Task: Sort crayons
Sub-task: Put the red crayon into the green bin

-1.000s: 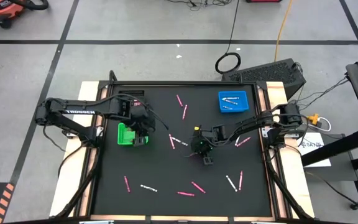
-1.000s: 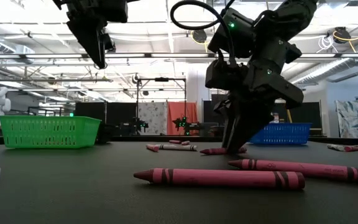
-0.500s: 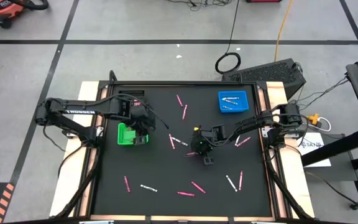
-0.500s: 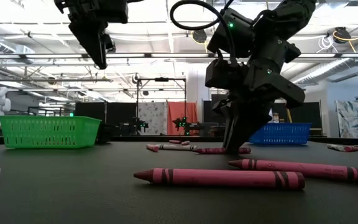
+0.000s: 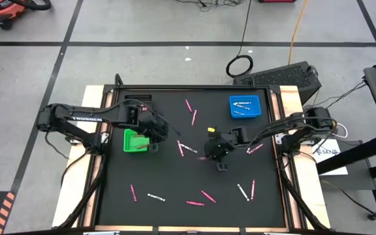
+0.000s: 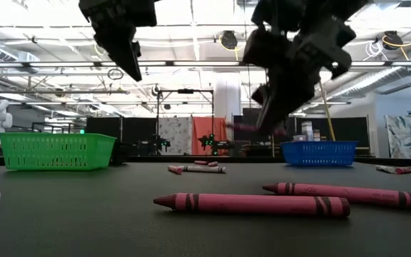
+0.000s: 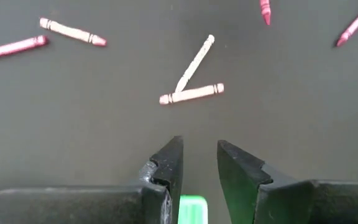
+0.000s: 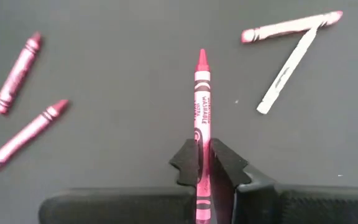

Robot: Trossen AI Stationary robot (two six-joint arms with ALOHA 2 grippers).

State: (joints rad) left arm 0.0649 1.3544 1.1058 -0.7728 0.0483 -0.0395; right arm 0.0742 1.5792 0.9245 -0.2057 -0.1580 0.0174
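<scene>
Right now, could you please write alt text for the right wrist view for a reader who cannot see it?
The right claw grips a magenta paper-wrapped crayon that points straight ahead above the black mat. On the mat lie two loose magenta crayons on one side and a pale pink crayon touching a white crayon on the other.

A magenta crayon [image 8: 201, 106] with black bands and lettering is being shown against the black bench [image 5: 162, 176]. Pink and white crayons [image 5: 194, 202] are being displayed there, beside a green tray [image 5: 130, 141] and a blue tray [image 5: 244, 106].
</scene>
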